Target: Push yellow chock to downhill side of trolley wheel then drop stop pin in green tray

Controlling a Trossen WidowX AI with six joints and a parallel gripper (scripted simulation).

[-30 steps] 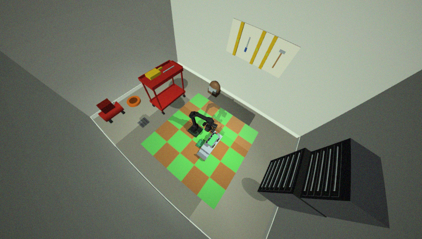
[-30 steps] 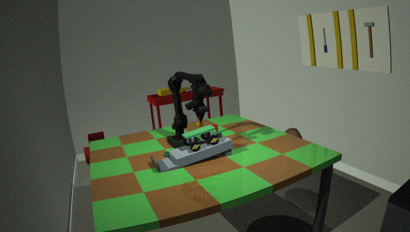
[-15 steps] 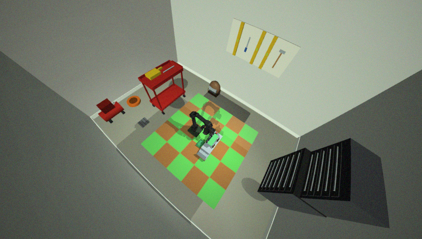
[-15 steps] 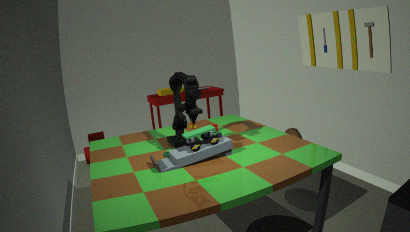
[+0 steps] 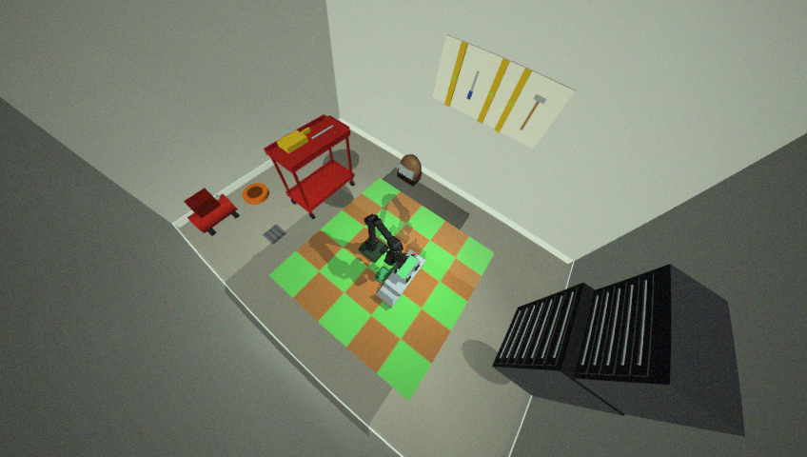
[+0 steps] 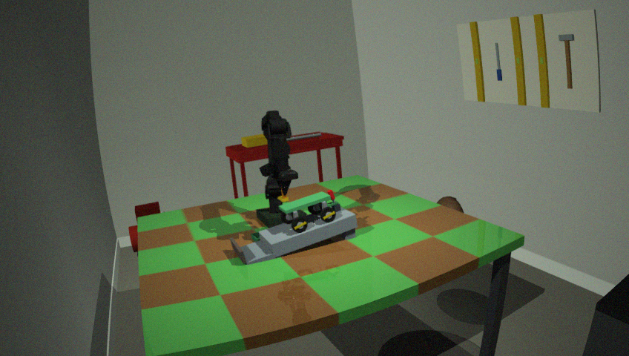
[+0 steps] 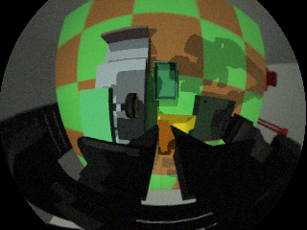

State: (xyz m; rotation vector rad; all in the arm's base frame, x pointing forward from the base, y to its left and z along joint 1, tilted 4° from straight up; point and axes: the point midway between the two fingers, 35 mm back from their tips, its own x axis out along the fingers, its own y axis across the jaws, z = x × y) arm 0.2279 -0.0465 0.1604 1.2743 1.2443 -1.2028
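Note:
My gripper (image 6: 283, 192) (image 7: 163, 128) is shut on the orange handle of the yellow chock (image 6: 282, 199) (image 7: 184, 123). The chock is in the air on the robot-base side of the trolley, near its downhill end in the exterior view; its black base is not clear. The trolley (image 5: 407, 268) (image 6: 304, 202) (image 7: 96, 115) stands on the grey ramp (image 5: 389, 294) (image 6: 282, 241) (image 7: 107, 74). One wheel (image 7: 131, 105) shows in the wrist view. The stop pin's red head (image 6: 331, 193) shows at the uphill end; the wrist view does not show it. The green tray (image 5: 383, 273) (image 6: 255, 237) (image 7: 166, 82) is beside the ramp.
The arm's dark base (image 6: 269, 216) (image 7: 211, 117) stands on the chequered table (image 5: 343, 317) (image 6: 317, 259), on the same side of the ramp as the tray. The ramp has a raised lip (image 6: 237, 249) (image 7: 125, 34) at its low end. A red cart (image 5: 323, 184) stands beyond the table.

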